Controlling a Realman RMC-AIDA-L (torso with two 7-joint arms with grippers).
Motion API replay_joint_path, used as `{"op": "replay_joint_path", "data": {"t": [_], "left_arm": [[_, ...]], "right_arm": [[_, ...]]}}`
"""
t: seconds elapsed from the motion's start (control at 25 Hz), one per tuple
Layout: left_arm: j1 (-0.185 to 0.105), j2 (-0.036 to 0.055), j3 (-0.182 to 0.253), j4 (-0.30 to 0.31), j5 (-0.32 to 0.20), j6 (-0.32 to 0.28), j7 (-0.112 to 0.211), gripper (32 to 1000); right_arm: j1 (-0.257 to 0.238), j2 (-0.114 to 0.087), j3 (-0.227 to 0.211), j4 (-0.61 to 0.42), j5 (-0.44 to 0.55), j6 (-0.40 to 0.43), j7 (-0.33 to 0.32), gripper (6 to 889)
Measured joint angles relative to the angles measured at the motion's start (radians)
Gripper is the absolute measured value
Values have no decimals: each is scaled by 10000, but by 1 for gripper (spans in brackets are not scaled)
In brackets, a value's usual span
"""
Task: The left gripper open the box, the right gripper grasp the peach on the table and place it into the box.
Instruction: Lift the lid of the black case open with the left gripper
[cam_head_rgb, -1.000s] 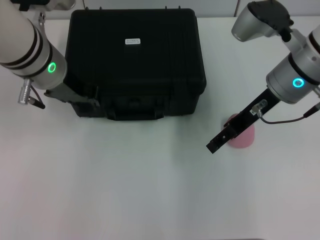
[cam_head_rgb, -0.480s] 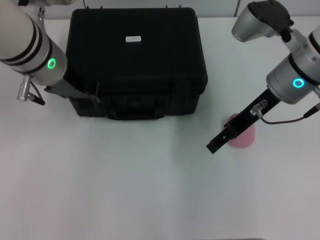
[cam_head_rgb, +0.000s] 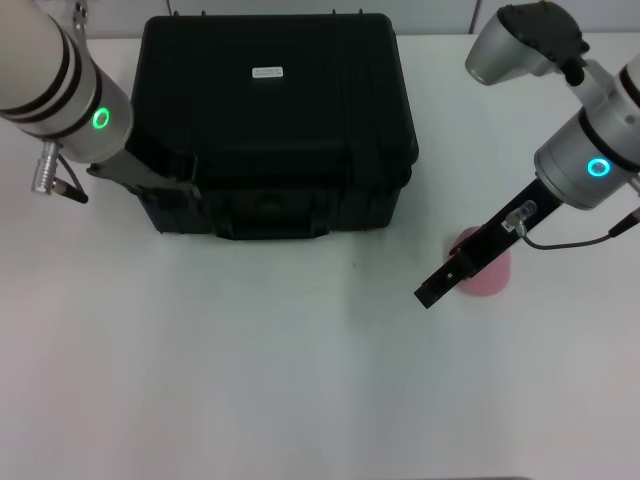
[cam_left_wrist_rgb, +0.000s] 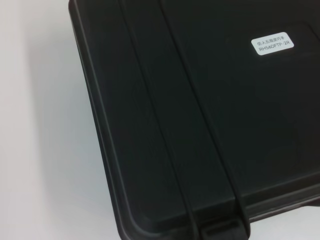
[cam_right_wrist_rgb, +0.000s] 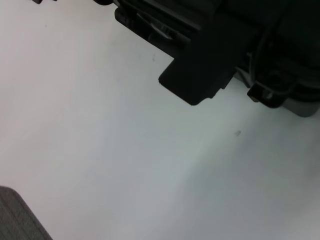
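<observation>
While box (cam_head_rgb: 275, 120) lid slightly raised, left gripper (cam_head_rgb: 165, 185) at front-left edge, right gripper (cam_head_rgb: 432, 290) over peach (cam_head_rgb: 488, 275).

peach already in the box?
No, the peach sits on the table right of the slightly open box, under the right gripper.

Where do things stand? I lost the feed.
Left gripper at the slightly open black hard case's front-left corner. Right gripper over the pale pink peach on the white table. Nothing between.

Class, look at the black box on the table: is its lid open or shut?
Slightly open: the box lid is raised a little, hiding the interior.
</observation>
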Motion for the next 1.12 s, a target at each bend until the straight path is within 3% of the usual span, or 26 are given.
{"op": "replay_joint_path", "data": {"t": [1.12], "left_arm": [[-132, 24, -153, 643, 125, -380, -46, 380]], "right_arm": [[-9, -7, 0, 16, -12, 0, -20, 800]]}}
